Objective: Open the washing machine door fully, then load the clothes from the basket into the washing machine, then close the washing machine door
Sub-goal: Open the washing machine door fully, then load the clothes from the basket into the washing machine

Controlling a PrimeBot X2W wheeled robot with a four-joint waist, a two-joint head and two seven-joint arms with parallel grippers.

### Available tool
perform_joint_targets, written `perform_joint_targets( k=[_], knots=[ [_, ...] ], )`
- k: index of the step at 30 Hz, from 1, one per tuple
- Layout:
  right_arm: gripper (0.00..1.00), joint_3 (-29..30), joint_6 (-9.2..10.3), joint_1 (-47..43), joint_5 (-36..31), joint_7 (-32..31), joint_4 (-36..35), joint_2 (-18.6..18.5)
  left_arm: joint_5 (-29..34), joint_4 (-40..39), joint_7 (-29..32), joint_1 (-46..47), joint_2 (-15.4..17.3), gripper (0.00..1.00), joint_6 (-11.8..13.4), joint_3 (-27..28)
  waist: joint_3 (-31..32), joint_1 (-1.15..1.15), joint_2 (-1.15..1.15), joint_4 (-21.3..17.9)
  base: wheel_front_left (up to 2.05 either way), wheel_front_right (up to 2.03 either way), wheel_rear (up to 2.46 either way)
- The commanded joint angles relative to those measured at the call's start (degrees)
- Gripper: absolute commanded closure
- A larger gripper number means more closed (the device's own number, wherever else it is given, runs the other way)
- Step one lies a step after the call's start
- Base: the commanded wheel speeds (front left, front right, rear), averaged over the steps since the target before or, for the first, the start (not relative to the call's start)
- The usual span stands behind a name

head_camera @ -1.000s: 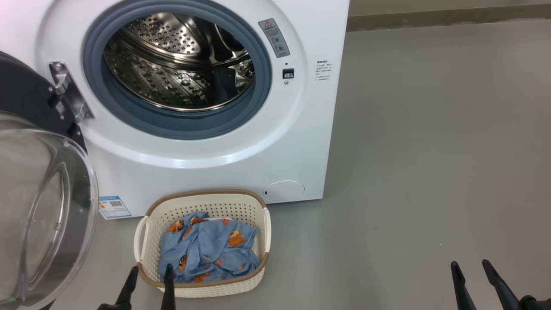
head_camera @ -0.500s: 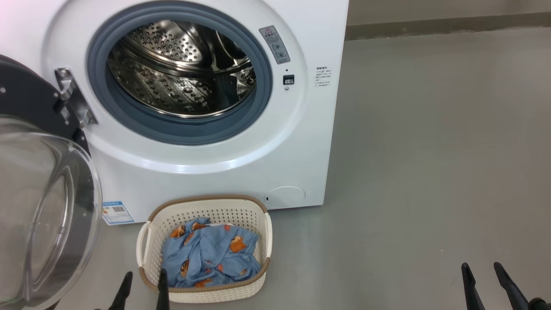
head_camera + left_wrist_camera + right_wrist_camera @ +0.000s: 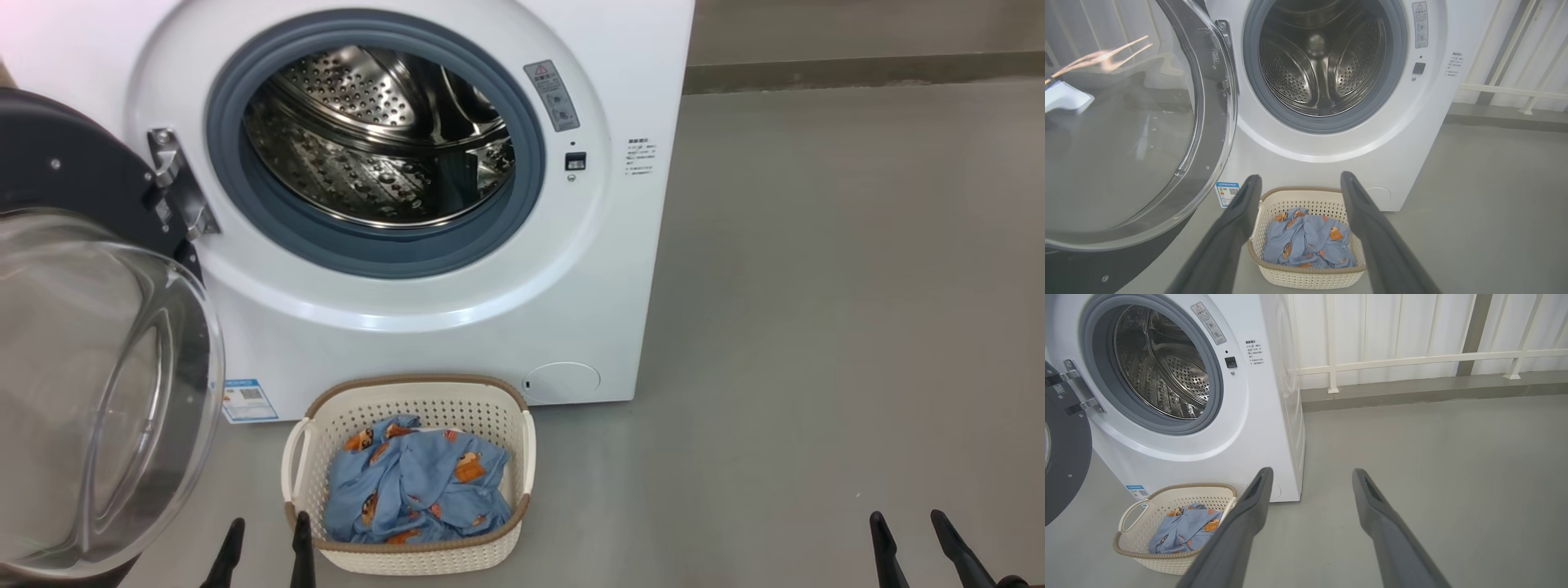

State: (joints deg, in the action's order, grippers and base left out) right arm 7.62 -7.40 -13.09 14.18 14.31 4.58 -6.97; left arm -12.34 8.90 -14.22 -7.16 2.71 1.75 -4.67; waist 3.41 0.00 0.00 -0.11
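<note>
The white washing machine stands with its steel drum exposed. Its round black door with the clear glass bowl hangs swung out to the left. On the floor in front sits the cream basket holding the light blue clothes with orange figures. My left gripper is open at the basket's near left corner, nothing between its fingers. My right gripper is open over bare floor far to the right. The left wrist view has the basket, clothes and door; the right wrist view has the basket.
Grey floor spreads to the right of the machine. A white railing and panelled wall stand behind on a low kerb. A blue label sticker and a round filter cover mark the machine's lower front.
The whole head view has shifted right and slightly down, so the camera has moved. Both grippers sit lower in the view and stay open; the clothes and door are as before.
</note>
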Motion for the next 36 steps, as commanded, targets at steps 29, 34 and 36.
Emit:
perform_joint_targets(
  k=[29,34,36],
  knots=[
    [0.00,-2.7,-0.09,2.2,0.3,0.7,-0.4,-1.5,2.2,-0.7,-0.8,1.6,0.2,0.00,-0.6,1.9,-0.5,0.00,0.00,2.2,0.09,-0.09,0.00],
    [0.00,-2.7,-0.09,2.2,0.5,0.7,-0.5,-1.5,2.0,-0.6,-0.8,1.7,0.2,0.00,-0.6,1.9,-0.7,0.00,0.00,2.1,1.17,-1.17,0.00],
    [0.00,-2.7,-0.09,2.2,0.5,0.7,-0.4,-1.5,1.8,-0.6,-0.8,1.7,0.2,0.00,-0.6,1.9,-0.8,0.00,0.00,2.1,1.43,-1.43,0.00]
  ],
)
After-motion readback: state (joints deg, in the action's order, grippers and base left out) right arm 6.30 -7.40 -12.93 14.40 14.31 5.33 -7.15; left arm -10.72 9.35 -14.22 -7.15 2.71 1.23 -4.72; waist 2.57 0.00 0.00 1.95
